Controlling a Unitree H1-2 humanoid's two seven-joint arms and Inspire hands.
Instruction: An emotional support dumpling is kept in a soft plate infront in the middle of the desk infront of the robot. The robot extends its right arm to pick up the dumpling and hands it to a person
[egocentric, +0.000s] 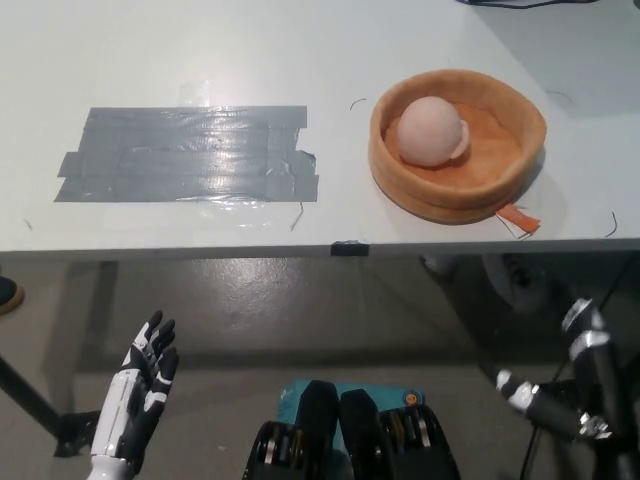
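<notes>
Right robot hand (560, 395) empty, below desk (330, 60) edge.

- No legible text, labels, brands, numbers or signs in the head view.
- Orange tag (518, 217) at the rim of the soft plate (440, 195) — no print can be made out on it.
- Grey tape patch (190, 155) on the desk (300, 50) — plain, unmarked.
</notes>
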